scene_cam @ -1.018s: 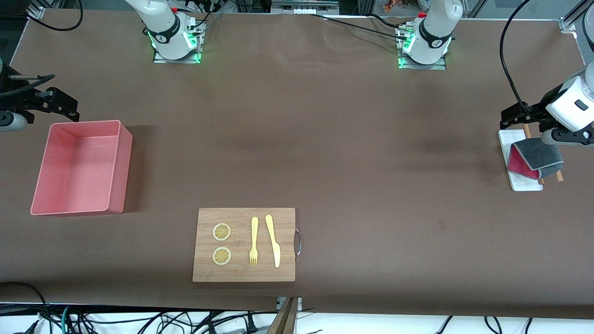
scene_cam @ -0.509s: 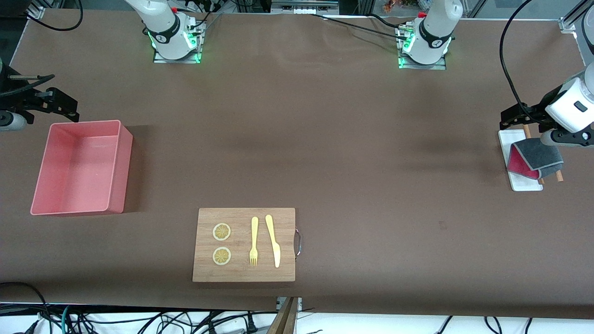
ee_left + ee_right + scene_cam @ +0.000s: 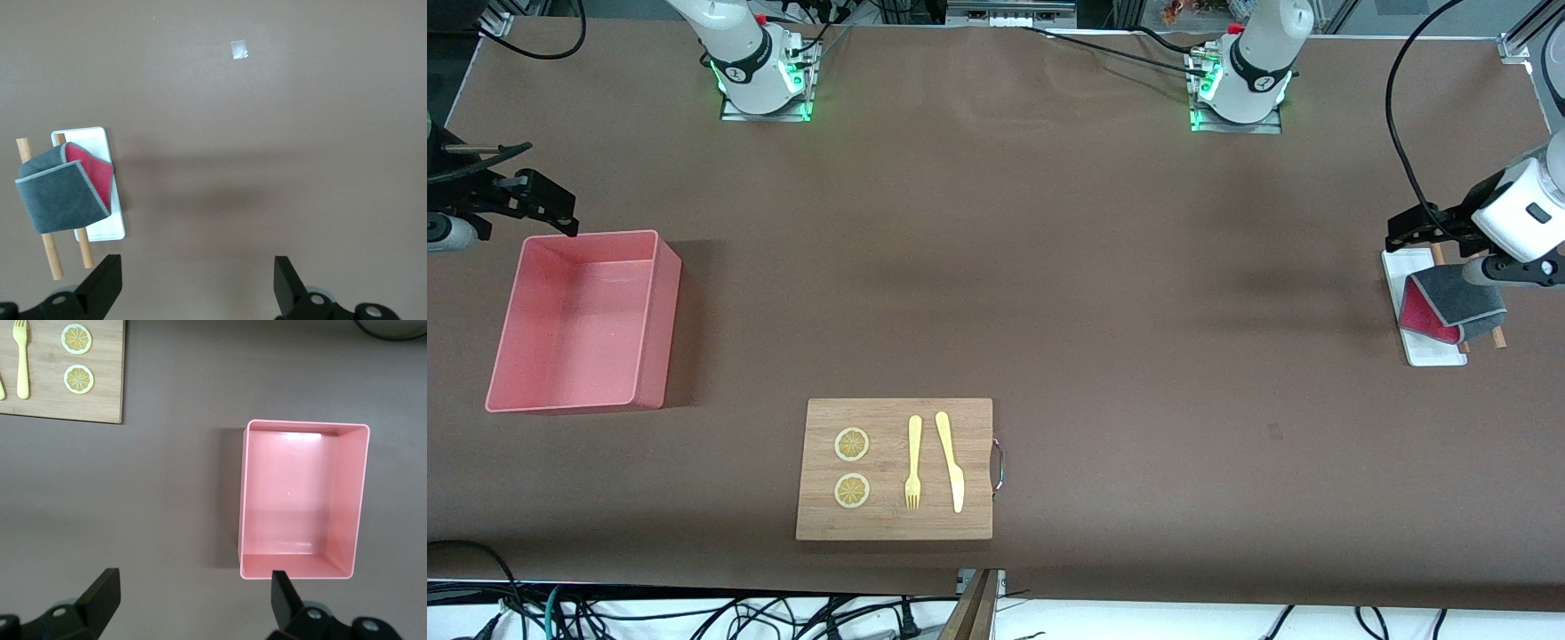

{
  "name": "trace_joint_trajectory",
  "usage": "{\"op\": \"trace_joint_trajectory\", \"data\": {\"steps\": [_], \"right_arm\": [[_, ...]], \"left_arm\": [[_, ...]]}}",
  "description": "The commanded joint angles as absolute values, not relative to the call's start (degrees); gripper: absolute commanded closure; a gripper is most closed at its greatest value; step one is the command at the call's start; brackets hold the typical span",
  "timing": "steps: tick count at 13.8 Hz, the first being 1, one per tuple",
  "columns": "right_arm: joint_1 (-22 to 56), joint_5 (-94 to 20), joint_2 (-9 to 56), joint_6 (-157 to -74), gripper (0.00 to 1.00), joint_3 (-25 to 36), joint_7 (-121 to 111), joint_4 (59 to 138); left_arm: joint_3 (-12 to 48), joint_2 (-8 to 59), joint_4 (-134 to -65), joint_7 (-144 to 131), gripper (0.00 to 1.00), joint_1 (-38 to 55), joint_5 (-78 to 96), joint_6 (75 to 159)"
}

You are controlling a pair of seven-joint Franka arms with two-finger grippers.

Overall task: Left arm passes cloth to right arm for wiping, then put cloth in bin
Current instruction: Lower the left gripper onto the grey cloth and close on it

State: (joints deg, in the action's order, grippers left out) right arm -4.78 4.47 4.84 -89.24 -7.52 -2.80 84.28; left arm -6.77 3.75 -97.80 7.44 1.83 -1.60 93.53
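Left gripper (image 3: 1436,233) has drifted slightly, jaws spread and empty, over the white tray (image 3: 1405,264); cloth (image 3: 1449,307) lies draped on two wooden sticks (image 3: 52,257) there, just beside it. Right gripper (image 3: 525,200) waits spread by the bin (image 3: 654,311).

A wooden cutting board (image 3: 895,469) is lying on the brown tabletop (image 3: 1049,267) — carrying two lemon slices (image 3: 852,444), a yellow fork (image 3: 913,462) and a yellow knife (image 3: 951,460).

Folded cloth (image 3: 1449,307) on tray (image 3: 1409,267); empty bin (image 3: 578,320)
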Motion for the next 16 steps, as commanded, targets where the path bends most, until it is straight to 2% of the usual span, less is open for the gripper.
{"op": "trace_joint_trajectory", "data": {"steps": [1, 4, 8, 15, 16], "right_arm": [[-4.7, 4.1, 5.3, -89.2, 0.0, -7.5, -6.1, 83.3], [-4.7, 4.1, 5.3, -89.2, 0.0, -7.5, -6.3, 83.3], [-4.7, 3.3, 6.4, -89.1, 0.0, -7.5, -6.7, 83.3], [-4.7, 3.2, 7.9, -89.2, 0.0, -7.4, -7.0, 83.4], [-4.7, 3.2, 8.0, -89.2, 0.0, -7.4, -6.9, 83.4]], "left_arm": [[-6.9, 9.4, -96.3, 14.7, 0.0, -4.6, -2.0, 95.4], [-6.8, 19.9, -88.1, 24.6, 0.0, -13.5, -1.8, 95.5], [-6.8, 29.8, -83.2, 36.4, 0.0, -17.2, -2.5, 98.9], [-6.8, 32.1, -83.8, 38.5, 0.0, -21.8, -2.0, 99.5], [-6.8, 32.2, -83.8, 38.5, 0.03, -22.8, -1.9, 99.5]]}}
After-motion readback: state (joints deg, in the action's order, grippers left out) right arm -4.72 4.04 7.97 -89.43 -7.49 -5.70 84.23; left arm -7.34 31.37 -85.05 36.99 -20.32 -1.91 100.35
